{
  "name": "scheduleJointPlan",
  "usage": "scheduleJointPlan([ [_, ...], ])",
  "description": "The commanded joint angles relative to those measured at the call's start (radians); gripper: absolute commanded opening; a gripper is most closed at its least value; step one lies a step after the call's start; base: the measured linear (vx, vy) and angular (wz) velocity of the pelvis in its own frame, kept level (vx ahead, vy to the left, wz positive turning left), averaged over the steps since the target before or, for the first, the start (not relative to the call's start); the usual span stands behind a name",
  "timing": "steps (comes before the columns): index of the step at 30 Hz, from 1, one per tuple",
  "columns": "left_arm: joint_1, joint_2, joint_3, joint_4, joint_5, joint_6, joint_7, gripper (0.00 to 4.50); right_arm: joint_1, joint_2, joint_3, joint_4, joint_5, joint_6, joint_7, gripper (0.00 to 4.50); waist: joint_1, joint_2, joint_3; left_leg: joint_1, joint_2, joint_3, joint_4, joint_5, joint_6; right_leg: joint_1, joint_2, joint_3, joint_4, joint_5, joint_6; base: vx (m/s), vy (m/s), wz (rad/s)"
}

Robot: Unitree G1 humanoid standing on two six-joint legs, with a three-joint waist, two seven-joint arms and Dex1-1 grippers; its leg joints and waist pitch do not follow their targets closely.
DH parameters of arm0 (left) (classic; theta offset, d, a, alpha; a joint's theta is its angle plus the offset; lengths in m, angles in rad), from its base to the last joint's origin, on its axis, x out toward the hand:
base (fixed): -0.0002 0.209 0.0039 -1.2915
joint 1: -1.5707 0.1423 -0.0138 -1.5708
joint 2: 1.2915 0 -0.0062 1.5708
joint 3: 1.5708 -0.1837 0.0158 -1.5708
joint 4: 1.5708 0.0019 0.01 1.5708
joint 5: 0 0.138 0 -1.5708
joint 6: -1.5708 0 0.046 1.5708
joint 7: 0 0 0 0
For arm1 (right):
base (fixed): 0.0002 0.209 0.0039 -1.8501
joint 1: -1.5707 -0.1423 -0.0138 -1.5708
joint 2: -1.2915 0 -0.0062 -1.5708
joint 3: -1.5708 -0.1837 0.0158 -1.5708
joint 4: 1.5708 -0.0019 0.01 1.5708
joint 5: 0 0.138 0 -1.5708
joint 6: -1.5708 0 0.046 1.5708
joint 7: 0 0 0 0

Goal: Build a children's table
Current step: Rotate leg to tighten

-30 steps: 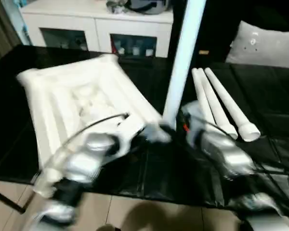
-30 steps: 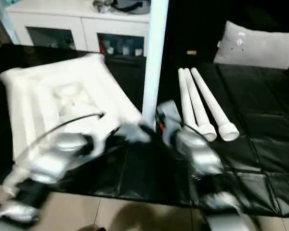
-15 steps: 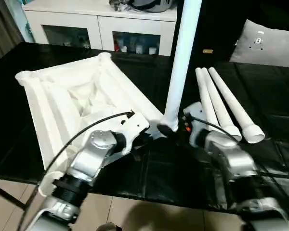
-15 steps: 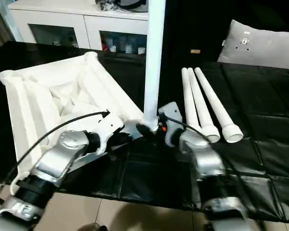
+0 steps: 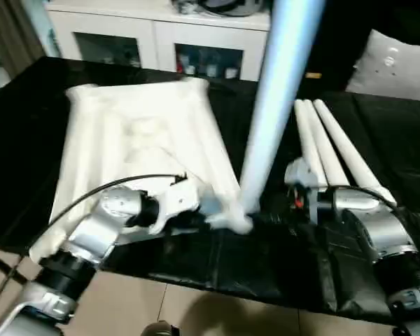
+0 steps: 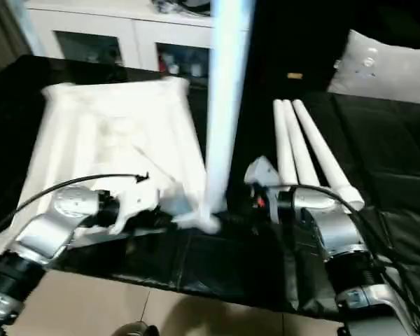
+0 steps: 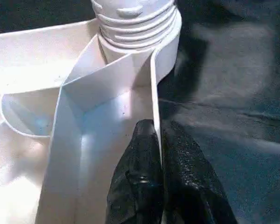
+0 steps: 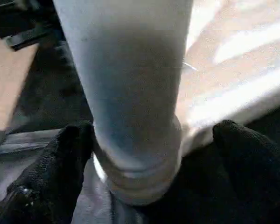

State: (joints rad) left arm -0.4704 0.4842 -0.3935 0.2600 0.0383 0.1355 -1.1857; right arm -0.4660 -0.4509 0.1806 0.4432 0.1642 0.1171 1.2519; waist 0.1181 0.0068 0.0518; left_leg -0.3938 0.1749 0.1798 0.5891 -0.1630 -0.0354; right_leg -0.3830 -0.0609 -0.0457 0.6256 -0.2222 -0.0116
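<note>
upright white tapered plastic leg [image 5: 276, 105]: standing in the corner socket, between the spread fingers
right gripper [image 8: 144, 154]: flanking it, gaping wide
left gripper [image 7: 158, 140]: pinching the white ribbed tabletop [image 5: 140, 140] wall

A white table top [image 5: 136, 150] with pale ribbing is seen on a glossy black work surface [image 5: 49, 98]. The upright leg [image 5: 276, 105] appears bluish-white; three white legs [image 5: 329, 150] lie at the right. Silver forearms [image 5: 108, 224] and black fingers [image 7: 147, 182] are shown. A white cabinet [image 5: 147, 31] stands far.
</note>
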Motion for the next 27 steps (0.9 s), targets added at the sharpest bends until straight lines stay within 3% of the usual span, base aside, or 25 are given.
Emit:
scheduleJointPlan([
  [1, -0.016, 0.004, -0.045, 0.006, 0.018, -0.038, -0.041, 0.00, -0.013, -0.012, 0.015, -0.009, -0.006, -0.012, 0.021, 4.45, -0.004, -0.006, -0.060, 0.031, 0.065, -0.020, -0.069, -0.224, 0.036, 0.033, -0.088, 0.044, -0.075, -0.117, -0.236, 0.000, 0.000, 0.00],
  [2, -0.021, 0.006, -0.046, 0.013, 0.020, -0.048, -0.044, 0.00, -0.015, -0.006, 0.022, -0.004, -0.010, -0.013, 0.026, 4.18, -0.004, -0.003, -0.061, 0.031, 0.065, -0.020, -0.070, -0.224, 0.033, 0.032, -0.087, 0.044, -0.074, -0.121, -0.234, 0.000, 0.000, 0.00],
  [4, -0.030, 0.008, -0.046, 0.028, 0.024, -0.064, -0.049, 0.00, -0.020, 0.008, 0.032, 0.005, -0.014, -0.009, 0.030, 4.10, -0.005, -0.009, -0.060, 0.029, 0.064, -0.020, -0.069, -0.222, 0.033, 0.032, -0.087, 0.045, -0.075, -0.120, -0.232, 0.000, 0.000, 0.00],
  [19, -0.032, 0.006, -0.046, 0.052, 0.012, -0.095, -0.063, 0.00, -0.025, 0.028, 0.032, 0.022, 0.027, 0.028, 0.070, 2.89, -0.004, -0.008, -0.061, 0.028, 0.063, -0.019, -0.066, -0.200, 0.041, 0.033, -0.088, 0.044, -0.072, -0.105, -0.237, 0.000, 0.000, 0.00],
  [25, -0.014, -0.035, -0.003, 0.018, -0.016, 0.000, 0.013, 0.00, 0.010, 0.077, 0.021, -0.048, 0.055, 0.138, -0.010, 2.75, -0.007, -0.004, -0.058, 0.029, 0.065, -0.019, -0.070, -0.205, 0.038, 0.031, -0.086, 0.044, -0.071, -0.106, -0.239, 0.000, 0.000, 0.00],
  [27, -0.010, -0.101, 0.033, 0.000, -0.015, 0.102, 0.139, 0.00, 0.010, 0.143, 0.017, -0.040, 0.012, 0.185, -0.166, 2.72, -0.018, 0.000, -0.048, 0.032, 0.061, -0.023, -0.077, -0.274, 0.001, 0.026, -0.089, 0.046, -0.082, -0.219, -0.228, 0.000, 0.000, 0.00],
])
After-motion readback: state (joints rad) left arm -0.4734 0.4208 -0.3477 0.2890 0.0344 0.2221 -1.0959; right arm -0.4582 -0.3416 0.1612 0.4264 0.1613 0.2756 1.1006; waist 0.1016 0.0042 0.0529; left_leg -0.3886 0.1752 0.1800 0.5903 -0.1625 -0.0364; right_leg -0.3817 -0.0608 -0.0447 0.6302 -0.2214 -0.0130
